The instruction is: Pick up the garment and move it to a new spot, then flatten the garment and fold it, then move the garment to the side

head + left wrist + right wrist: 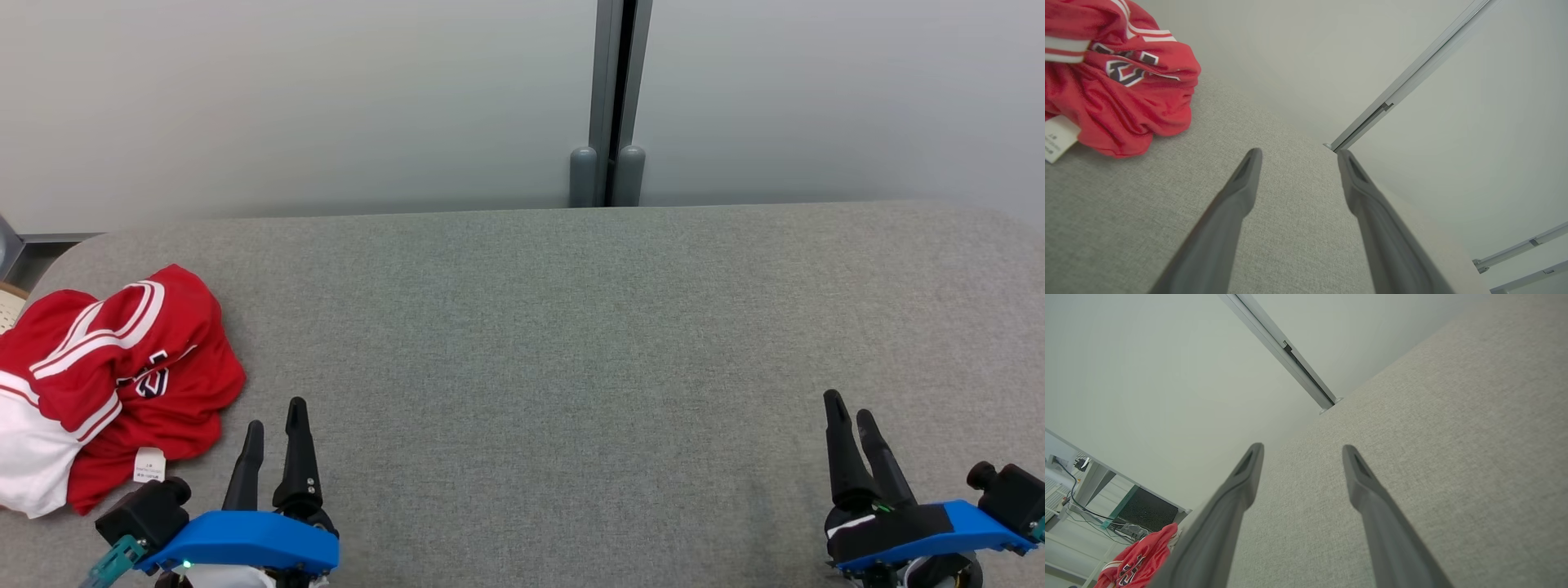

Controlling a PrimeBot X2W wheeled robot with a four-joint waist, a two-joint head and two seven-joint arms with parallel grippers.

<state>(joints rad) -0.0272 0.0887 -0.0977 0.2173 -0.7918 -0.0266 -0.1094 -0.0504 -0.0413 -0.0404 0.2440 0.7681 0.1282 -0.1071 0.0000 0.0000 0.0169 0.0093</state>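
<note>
The garment [114, 384] is a crumpled red jersey with white stripes, a white panel and a small white label, lying in a heap at the left end of the grey fabric table [571, 343]. In the left wrist view the garment [1118, 77] fills the upper left corner; in the right wrist view the garment [1137, 563] shows small at the lower left. My left gripper [276, 416] stands open just right of the heap, apart from it, nothing between its fingers [1241, 192]. My right gripper [849, 408] is open and empty at the table's near right.
A pale wall with a grey vertical post [608, 106] rises behind the table's far edge. The table's left corner is rounded, with a desk and cables [1094, 514] beyond it.
</note>
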